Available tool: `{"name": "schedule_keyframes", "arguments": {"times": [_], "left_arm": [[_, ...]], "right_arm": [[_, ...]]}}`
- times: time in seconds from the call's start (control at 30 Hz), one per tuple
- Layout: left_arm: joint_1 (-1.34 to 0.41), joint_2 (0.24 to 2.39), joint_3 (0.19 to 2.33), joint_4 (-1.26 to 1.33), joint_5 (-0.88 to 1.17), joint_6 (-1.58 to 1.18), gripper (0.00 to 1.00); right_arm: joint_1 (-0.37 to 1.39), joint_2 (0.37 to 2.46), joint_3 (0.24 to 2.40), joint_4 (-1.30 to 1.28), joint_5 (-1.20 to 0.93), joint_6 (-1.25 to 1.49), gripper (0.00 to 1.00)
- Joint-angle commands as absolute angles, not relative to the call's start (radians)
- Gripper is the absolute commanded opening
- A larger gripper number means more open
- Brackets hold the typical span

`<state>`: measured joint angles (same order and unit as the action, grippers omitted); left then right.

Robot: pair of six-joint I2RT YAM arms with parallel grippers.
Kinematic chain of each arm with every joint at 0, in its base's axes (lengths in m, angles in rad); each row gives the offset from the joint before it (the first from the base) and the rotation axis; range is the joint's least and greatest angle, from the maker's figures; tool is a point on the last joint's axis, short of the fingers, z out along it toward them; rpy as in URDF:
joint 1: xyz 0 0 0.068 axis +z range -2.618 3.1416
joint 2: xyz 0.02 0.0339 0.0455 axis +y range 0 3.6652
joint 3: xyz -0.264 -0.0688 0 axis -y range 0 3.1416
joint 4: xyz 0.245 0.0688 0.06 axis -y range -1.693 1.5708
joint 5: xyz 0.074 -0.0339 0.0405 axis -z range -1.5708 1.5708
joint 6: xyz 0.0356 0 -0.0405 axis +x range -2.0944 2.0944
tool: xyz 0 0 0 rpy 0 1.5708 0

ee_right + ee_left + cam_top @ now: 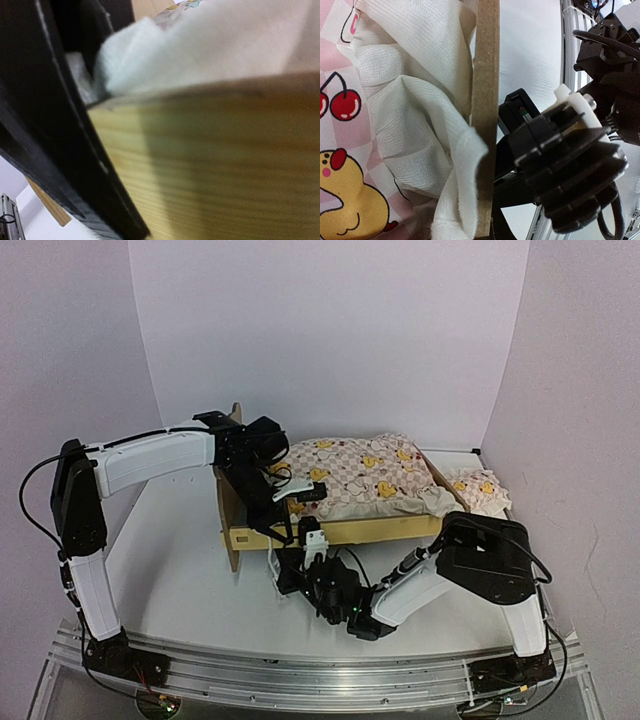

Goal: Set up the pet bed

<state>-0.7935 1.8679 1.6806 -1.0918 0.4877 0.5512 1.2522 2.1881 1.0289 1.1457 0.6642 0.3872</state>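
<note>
- The small light-wood pet bed (340, 531) with a bear-ear headboard stands mid-way across the white worktop (170, 560), headboard to the left.
- The pink checked duck-print quilt (365, 472) lies in it. The small matching pillow (478, 486) lies on the worktop just past the foot end.
- The step looks like seating the quilt's cream ruffle (410, 125) inside the near side rail (485, 100), where a fold spills over the edge.
- The left claw (298, 492) is at the near side rail. I cannot tell how wide it stands.
- The right claw (312, 538) presses close to the rail's outer face. I cannot tell whether it clamps the wood.
- Good practice here is to steady the frame from outside and push the ruffle down gently, so the light bed does not slide or tip.
</note>
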Motion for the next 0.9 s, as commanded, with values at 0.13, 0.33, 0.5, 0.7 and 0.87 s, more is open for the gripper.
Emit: {"name": "schedule_keyframes", "arguments": {"times": [0.13, 0.33, 0.5, 0.7, 0.87], "left_arm": [[-0.721, 1.870, 1.602, -0.899, 0.512, 0.613, 0.00], [-0.664, 1.984, 1.612, -0.815, 0.492, 0.692, 0.00], [-0.661, 1.979, 1.517, -0.734, 0.498, 0.727, 0.04], [-0.660, 1.939, 1.431, -0.698, 0.510, 0.741, 0.16], [-0.656, 1.884, 1.440, -0.735, 0.538, 0.757, 0.40]], "right_arm": [[1.256, 2.209, 1.018, 0.948, 0.658, 0.475, 0.00], [1.254, 2.268, 1.073, 0.856, 0.586, 0.574, 0.00], [1.245, 2.285, 1.091, 0.819, 0.547, 0.627, 0.00], [1.232, 2.273, 1.105, 0.731, 0.476, 0.677, 0.00], [1.225, 2.236, 1.093, 0.665, 0.426, 0.707, 0.00]]}}
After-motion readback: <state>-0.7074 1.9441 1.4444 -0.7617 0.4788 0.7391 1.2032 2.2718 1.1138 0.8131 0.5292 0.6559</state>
